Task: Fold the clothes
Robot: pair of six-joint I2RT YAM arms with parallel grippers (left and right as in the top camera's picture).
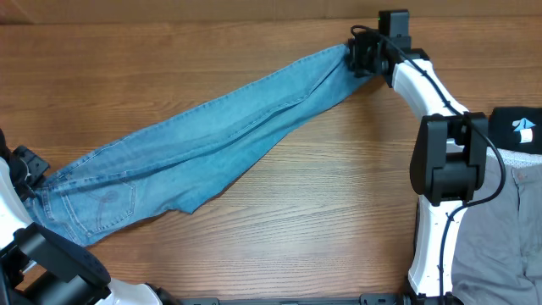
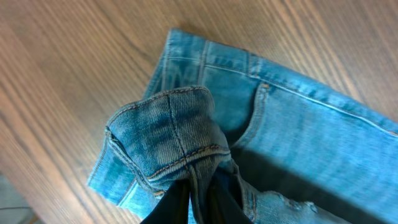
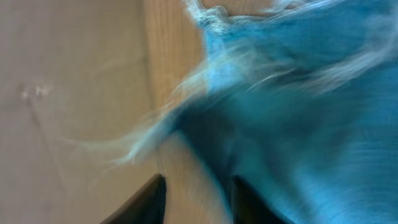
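Left gripper (image 2: 199, 200): closed tight on a bunched fold of the jeans' waistband, with the dark fingers (image 2: 177, 205) pinching thick seamed denim; in the overhead view it sits at the table's left edge (image 1: 32, 180)
Right gripper (image 1: 362, 56): at the far right of the table, with the leg end gathered narrow into it; fingers partly open at the hem (the wrist view is badly blurred)
Right wrist detail: two dark fingers (image 3: 152, 200) at the bottom, with blue denim and pale frayed threads streaming across them
Jeans (image 1: 220, 140): light-blue denim, lying in a long diagonal band from lower left to upper right, the legs one over the other
Back pocket (image 1: 106, 206): stitched, facing up near the waist end
Waistband: double rows of tan stitching, faded on the ridges
Table (image 1: 339, 212): brown wood grain, matte
Grey trousers (image 1: 508, 229): soft heap at the right edge, well apart from the jeans
Black garment (image 1: 518, 127): just above the grey one, with a white print
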